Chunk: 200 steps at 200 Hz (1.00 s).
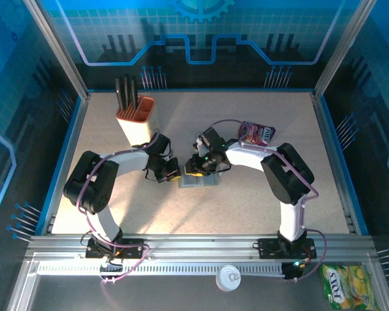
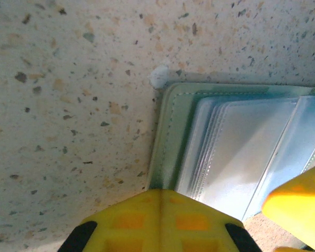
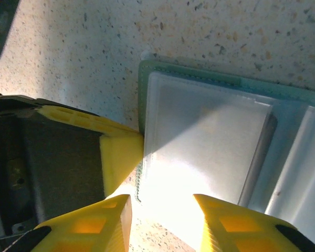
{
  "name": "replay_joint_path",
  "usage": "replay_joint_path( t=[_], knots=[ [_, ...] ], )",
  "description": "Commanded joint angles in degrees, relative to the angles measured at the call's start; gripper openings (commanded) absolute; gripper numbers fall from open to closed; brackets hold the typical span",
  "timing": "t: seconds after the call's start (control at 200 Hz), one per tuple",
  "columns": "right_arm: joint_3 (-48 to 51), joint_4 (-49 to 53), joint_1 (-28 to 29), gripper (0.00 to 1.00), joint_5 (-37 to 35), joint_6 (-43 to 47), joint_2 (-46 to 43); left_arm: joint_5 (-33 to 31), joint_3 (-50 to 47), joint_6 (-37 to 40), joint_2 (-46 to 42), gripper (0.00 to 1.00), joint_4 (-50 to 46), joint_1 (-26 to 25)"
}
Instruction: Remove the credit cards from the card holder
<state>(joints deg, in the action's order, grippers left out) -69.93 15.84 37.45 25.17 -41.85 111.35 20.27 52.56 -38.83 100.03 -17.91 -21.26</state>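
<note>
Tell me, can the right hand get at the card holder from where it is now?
Probably yes. The right hand hangs open just above the card holder, with nothing between them. The left hand, shut, sits at its edge, off to one side.

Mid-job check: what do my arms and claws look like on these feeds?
The left arm and right arm are white-shelled with bulky black joints and black bases, a purple cable looping along each. The left claw and right claw have blocky yellow fingers with square recesses.
</note>
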Motion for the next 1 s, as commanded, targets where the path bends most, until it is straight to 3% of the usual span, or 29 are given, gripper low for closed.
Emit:
replay_joint_path(
  t=[0.0,0.595,0.995],
  knots=[
    [-2.3,1.2,0.8,0.36,1.5,0.5,1.9,-1.2,-0.9,1.2,0.6,0.00,-0.2,0.4],
    [-3.0,7.8,0.7,0.36,-3.9,3.6,2.0,-1.7,-0.5,1.6,0.8,0.00,-1.0,0.5],
    [-1.4,7.1,-0.4,0.36,-3.3,3.7,0.4,-1.8,-0.4,1.7,0.8,0.00,-1.3,0.6]
  ],
)
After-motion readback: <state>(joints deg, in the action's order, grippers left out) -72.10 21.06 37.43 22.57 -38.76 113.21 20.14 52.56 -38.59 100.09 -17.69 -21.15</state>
